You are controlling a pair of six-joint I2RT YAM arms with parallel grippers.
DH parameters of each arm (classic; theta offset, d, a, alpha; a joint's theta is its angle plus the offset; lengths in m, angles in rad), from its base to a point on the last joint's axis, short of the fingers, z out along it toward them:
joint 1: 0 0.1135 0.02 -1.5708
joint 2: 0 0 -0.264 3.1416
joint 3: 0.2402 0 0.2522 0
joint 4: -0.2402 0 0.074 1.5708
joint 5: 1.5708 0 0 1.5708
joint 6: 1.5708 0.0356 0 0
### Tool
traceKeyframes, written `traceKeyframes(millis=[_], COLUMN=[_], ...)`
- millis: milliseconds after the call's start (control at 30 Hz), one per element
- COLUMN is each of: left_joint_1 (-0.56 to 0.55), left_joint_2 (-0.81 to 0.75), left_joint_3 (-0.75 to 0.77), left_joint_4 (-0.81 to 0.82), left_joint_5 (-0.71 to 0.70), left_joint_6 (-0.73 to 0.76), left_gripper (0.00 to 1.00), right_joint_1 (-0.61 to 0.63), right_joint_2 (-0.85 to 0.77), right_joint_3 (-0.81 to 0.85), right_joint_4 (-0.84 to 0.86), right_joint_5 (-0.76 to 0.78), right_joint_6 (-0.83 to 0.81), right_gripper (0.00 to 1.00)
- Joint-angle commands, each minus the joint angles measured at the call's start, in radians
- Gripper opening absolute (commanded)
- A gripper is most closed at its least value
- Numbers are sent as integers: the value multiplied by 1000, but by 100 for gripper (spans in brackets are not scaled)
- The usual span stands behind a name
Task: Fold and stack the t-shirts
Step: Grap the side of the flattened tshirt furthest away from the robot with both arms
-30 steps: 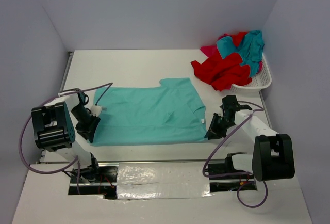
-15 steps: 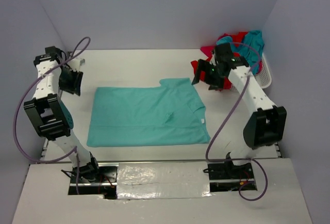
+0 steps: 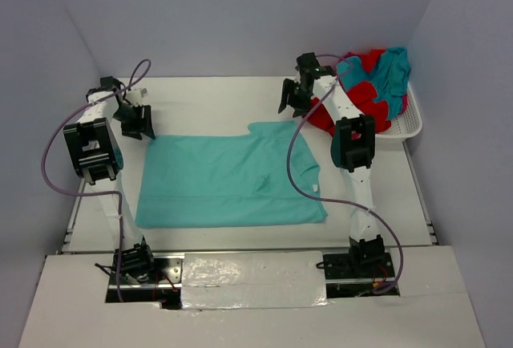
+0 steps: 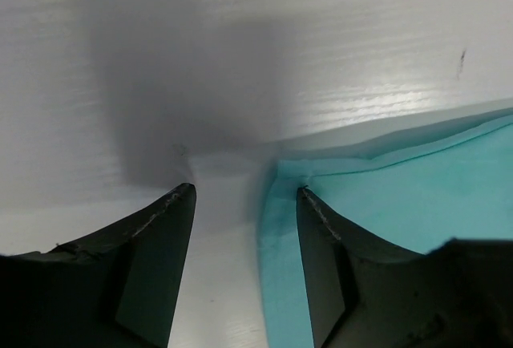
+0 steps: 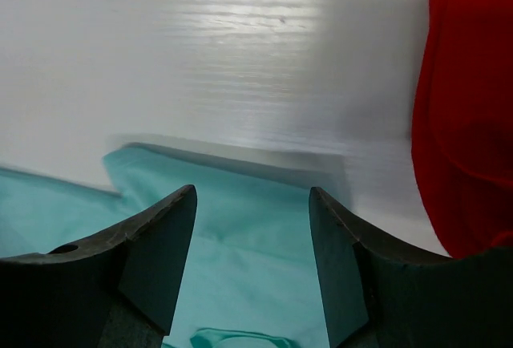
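A teal t-shirt [image 3: 228, 178] lies spread flat in the middle of the table. My left gripper [image 3: 138, 122] hovers open over its far left corner; in the left wrist view the cloth's corner [image 4: 377, 204] lies under the right finger, with bare table between the jaws [image 4: 244, 196]. My right gripper [image 3: 293, 99] hangs open above the far right sleeve; the right wrist view shows teal cloth [image 5: 248, 236] between its open fingers, touching neither. A heap of red, teal and magenta t-shirts [image 3: 365, 91] fills the basket at the back right.
The white mesh basket [image 3: 405, 127] stands against the right wall. A red shirt [image 5: 469, 107] spills from it close to my right gripper. Grey walls close in the table on three sides. Both arm bases sit at the near edge.
Both grippers let go of the shirt's near corners, opened, and swung up to the far side. The left now stands over the far left corner, the right over the far right sleeve.
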State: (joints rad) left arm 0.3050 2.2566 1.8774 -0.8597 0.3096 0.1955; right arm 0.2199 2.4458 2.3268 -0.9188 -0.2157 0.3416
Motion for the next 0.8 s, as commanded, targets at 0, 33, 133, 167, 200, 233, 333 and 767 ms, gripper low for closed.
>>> traceKeyframes(millis=[0,33,133,167,200,233,333,767], left_joint_1=[-27,-35,-49,-49,-52,-50,-50,-24], left_joint_2=[-25,-26,-14,-8,0,17,35,-6], left_joint_3=[3,-24,-66,-72,-76,-78,-84,-67], left_joint_4=[91,103,139,143,145,139,123,53], left_joint_5=[74,85,95,97,97,91,76,-3], left_joint_6=[-44,-47,-62,-71,-76,-80,-84,-45], left_gripper=[66,67,68,68,67,66,66,68], right_joint_1=[-19,-20,-19,-19,-19,-19,-20,-22], right_joint_2=[25,33,44,50,64,71,58,16], right_joint_3=[-7,-23,-64,-55,-50,-37,-72,-184], right_joint_4=[-22,-19,17,23,23,11,11,110], right_joint_5=[4,6,-13,-17,-27,-42,-25,-129], right_joint_6=[46,51,51,56,60,65,62,82], right_gripper=[66,67,67,67,66,66,67,50])
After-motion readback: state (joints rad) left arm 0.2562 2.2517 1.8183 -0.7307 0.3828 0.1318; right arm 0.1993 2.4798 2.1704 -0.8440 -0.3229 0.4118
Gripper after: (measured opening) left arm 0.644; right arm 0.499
